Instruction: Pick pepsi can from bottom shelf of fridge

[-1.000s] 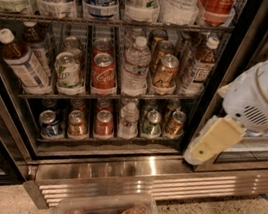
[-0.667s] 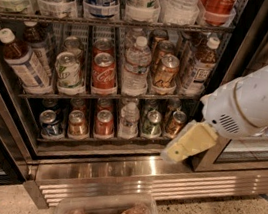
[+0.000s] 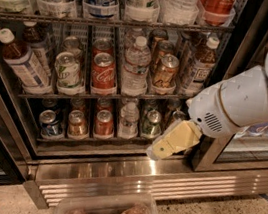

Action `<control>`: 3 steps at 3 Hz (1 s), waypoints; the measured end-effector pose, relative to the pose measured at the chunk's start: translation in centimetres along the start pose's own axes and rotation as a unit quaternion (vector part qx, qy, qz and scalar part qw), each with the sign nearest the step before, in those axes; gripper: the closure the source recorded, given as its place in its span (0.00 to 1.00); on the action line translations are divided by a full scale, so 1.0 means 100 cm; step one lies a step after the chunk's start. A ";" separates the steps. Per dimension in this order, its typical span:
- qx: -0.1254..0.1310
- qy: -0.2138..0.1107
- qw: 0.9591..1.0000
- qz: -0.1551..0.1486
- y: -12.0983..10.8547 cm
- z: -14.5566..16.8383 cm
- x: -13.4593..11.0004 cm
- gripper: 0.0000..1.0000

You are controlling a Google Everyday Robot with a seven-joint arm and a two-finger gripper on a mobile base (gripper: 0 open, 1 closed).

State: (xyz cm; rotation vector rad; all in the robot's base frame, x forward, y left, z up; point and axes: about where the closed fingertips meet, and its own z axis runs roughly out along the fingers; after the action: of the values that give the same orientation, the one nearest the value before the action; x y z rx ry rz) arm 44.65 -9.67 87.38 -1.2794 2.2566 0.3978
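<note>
One second has carried the pincer (image 3: 160, 148) leftward and down, from beside the door frame to the front edge of the bottom shelf (image 3: 93, 142). Whether it is open or closed I cannot tell; nothing shows in it. The pepsi can (image 3: 49, 123) stands in the leftmost lane, at 9 o'clock from the pincer, well apart, several lanes between. The approach looks under way, the grasp not yet begun. White Coca-Cola script reads on the red can (image 3: 103, 72) at 11 o'clock; the pepsi can's label is unreadable.
</note>
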 end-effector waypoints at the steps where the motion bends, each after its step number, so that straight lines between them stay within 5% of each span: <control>1: -0.011 -0.013 1.000 0.004 0.013 0.016 0.003 0.00; 3: -0.025 -0.042 0.997 0.055 0.046 0.103 0.012 0.00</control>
State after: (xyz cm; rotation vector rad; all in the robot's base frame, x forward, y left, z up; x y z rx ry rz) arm 43.18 -3.18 78.18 -1.1444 2.2651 0.5402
